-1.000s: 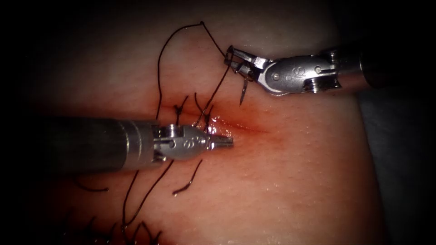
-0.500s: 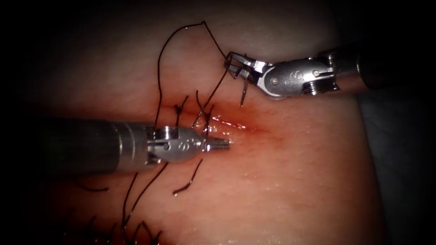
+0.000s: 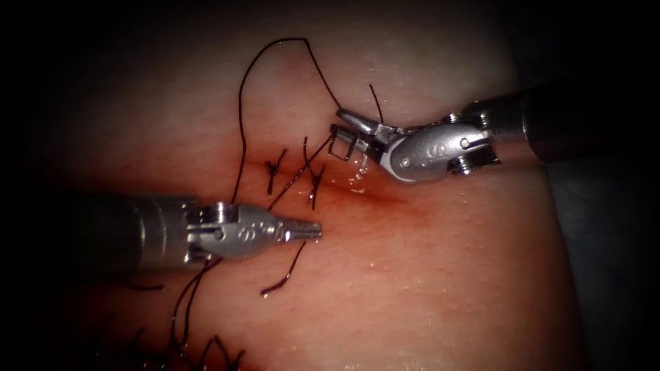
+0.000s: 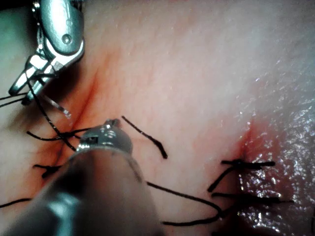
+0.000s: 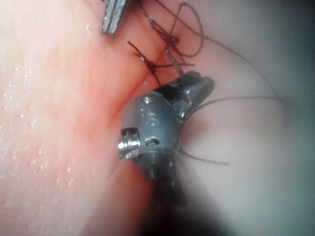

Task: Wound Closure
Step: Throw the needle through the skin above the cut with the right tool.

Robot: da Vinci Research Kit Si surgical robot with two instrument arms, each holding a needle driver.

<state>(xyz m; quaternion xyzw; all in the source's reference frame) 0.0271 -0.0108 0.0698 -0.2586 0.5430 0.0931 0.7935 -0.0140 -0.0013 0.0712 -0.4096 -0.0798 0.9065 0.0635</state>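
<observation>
The right tool is coming in from the right and has moved down and to the left in the last second, so it is now sitting just above the cut. Its jaws are open, with the needle lying between them near the thread end of its curve. The needle is hanging under the jaws, close to the tissue, and I cannot tell if its point is touching the surface. The thread is running from the needle up in a big loop and then down past two finished knots on the left part of the cut.

The left tool has drawn back a little to the left and is lying below the cut, with its jaws together and holding nothing. A loose cut end of thread is lying under it.

In my judgement the risks here are these:
- The loop of thread is lying near both tools, so it could catch on a jaw or on a knot and tangle.
- The needle is not clamped, so it could turn in the jaws if it presses on the tissue.
- Red fluid is making the open part of the cut harder to read.
</observation>
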